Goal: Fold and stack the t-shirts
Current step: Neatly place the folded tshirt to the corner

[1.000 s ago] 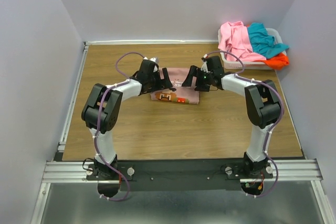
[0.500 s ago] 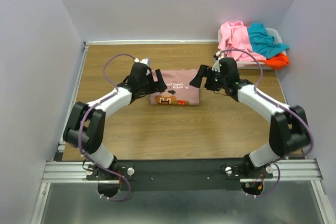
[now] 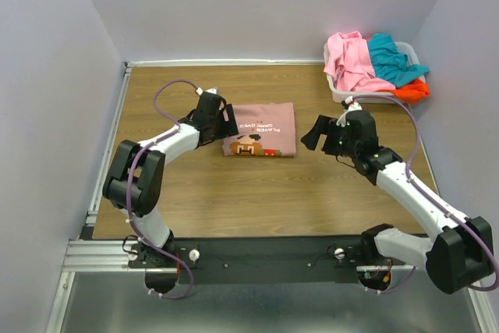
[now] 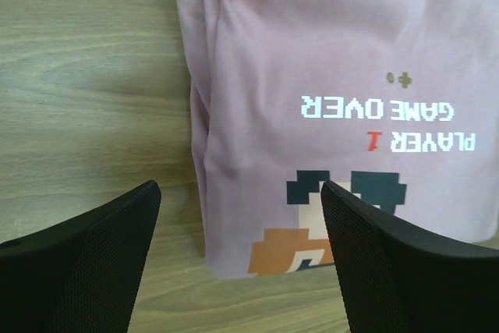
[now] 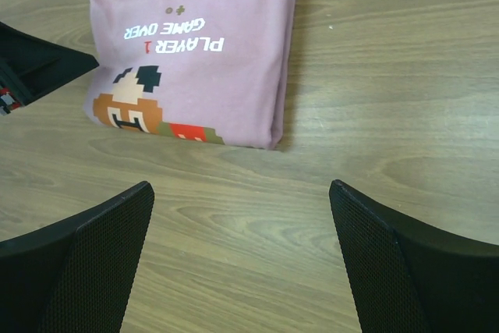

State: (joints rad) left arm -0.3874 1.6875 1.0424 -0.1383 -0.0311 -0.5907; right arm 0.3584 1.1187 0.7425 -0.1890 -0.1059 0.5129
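From above, you see the mauve t-shirt (image 3: 260, 129) folded into a flat rectangle on the desk (image 3: 234, 200), near the middle and a little toward the far edge; the left fingers (image 3: 228, 121) sit at its left edge, while the right fingers (image 3: 314, 132) hang over bare wood near its right side, apart from the cloth; in the far right corner the white basket (image 3: 337, 93) holds a bright pink tee (image 3: 351, 58), a teal tee (image 3: 390, 58) and an orange-red tee (image 3: 413, 90), heaped unfolded.

In the left wrist view your left fingers are spread wide, one over wood, the other over the shirt's pixel print; the stacked fold layers show along the shirt's edge.

In the right wrist view your right fingers are spread wide too, both over bare wood; the shirt lies beyond them, print up.
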